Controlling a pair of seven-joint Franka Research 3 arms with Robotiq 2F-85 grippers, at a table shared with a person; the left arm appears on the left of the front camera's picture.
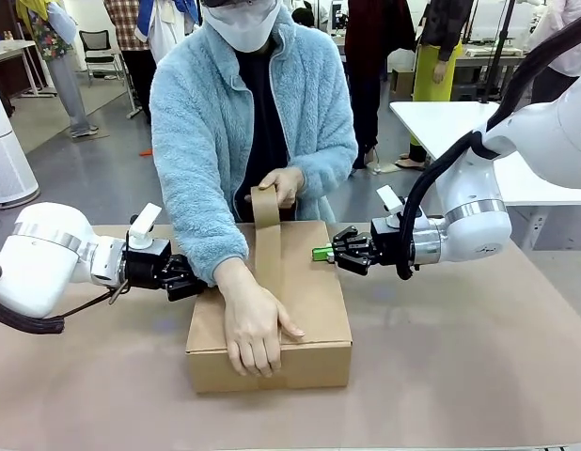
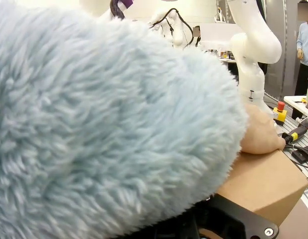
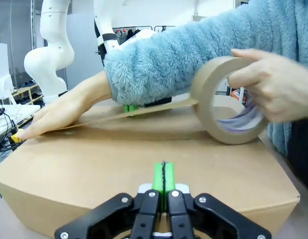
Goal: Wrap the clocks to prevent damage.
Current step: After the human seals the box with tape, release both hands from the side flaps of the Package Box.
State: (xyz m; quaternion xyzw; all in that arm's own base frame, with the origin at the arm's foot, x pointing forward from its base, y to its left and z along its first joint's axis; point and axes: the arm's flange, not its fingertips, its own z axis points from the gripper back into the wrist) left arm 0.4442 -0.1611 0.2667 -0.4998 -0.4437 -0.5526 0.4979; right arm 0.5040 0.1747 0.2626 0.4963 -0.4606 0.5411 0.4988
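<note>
Box (image 1: 314, 291) – plain (no print) | tape roll (image 3: 229, 99) – purple print inside core

Matt cardboard box (image 1: 309, 291), fluffy fleece sleeve (image 1: 201, 169), paper tape (image 3: 229, 99).

This is a robotics lab or test hall. White robot arms (image 3: 47, 47) stand on mounts across an open grey floor (image 1: 102, 169), with white work tables (image 1: 450, 127), a rolling office chair (image 1: 101, 47) and a red emergency-stop button (image 2: 280, 106) on a yellow box. Several people stand among the stations, and the near tabletop (image 1: 478, 357) is covered in brown paper.
</note>
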